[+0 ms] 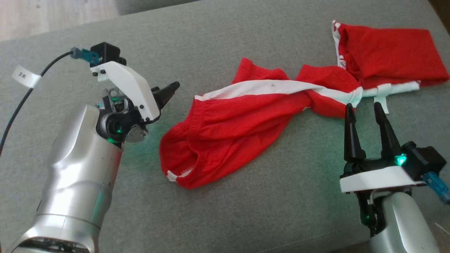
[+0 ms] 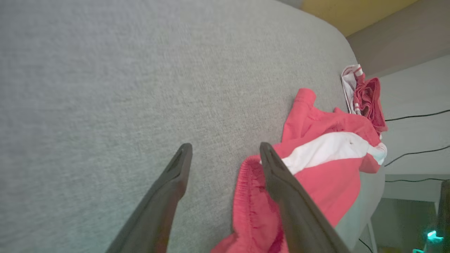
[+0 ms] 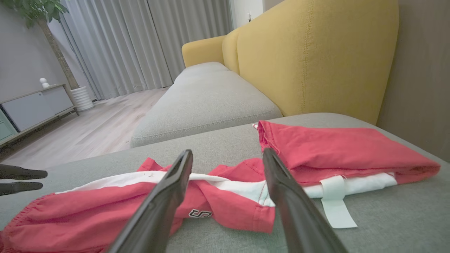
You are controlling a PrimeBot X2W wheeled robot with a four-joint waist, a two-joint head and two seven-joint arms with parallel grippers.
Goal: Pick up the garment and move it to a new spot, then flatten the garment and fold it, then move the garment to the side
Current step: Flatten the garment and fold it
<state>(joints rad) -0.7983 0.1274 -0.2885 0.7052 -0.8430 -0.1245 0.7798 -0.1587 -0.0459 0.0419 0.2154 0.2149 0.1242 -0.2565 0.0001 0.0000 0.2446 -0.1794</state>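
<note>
L gripper (image 1: 168, 90) is held w/ jaws spread, nothing gripped, tips aimed at the elasticated end just beside it. The garment (image 1: 246, 119), red w/ a white stripe, is laid twisted on the grey seat cushion (image 1: 246, 211). Its long axis runs left-right and another garment is folded flat at upper right. R gripper (image 1: 363, 105) is also spread and empty, tips just short of the twisted garment's right end by the white tab (image 1: 381, 102). Each arm is judged nearer its own end, so a pick along the axis is favoured.
</note>
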